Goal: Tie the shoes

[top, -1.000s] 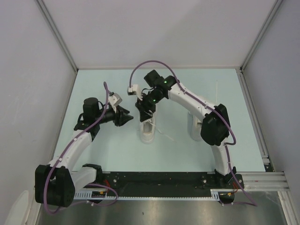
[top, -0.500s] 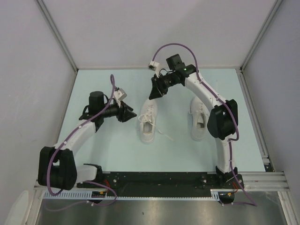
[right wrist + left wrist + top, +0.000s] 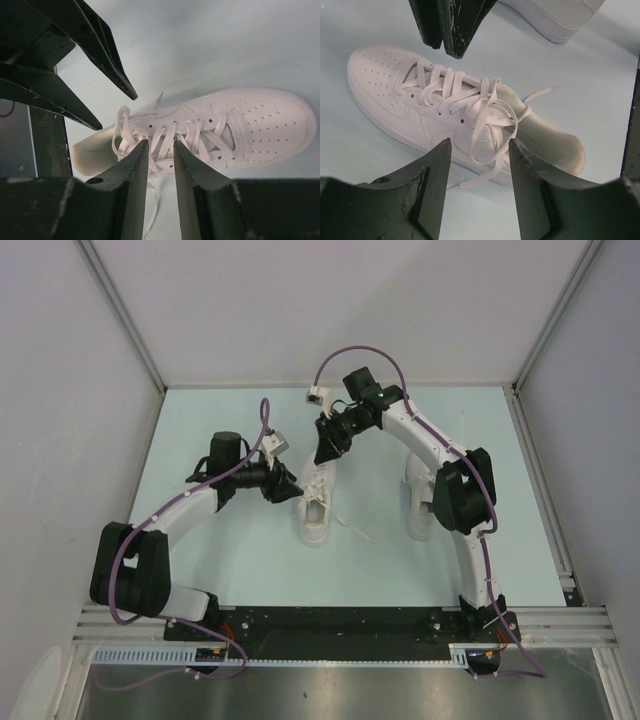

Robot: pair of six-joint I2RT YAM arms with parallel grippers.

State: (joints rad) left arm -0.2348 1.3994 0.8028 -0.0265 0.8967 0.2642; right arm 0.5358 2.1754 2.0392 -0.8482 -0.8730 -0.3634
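A white low-top lace-up sneaker (image 3: 315,515) lies near the middle of the pale blue-green table (image 3: 240,560), on its sole, with the toe towards the far side and the heel towards the arm bases. Its thin white laces (image 3: 470,100) cross loosely over the tongue. One loose lace end (image 3: 352,530) trails onto the table just beside the heel, on the right. A second white sneaker (image 3: 418,515) stands well apart to the right, partly hidden behind the right arm (image 3: 455,500).

The left gripper (image 3: 480,147) hangs just beside the left flank of the middle sneaker. Its black fingers are partly open and nothing sits between them. The right gripper (image 3: 159,146) hovers over the laced part of the same sneaker, near its toe end. Its fingers are drawn close, leaving a narrow slit through which the laces show below. It seems to grip nothing, though the wrist view does not settle whether its tips brush the laces.
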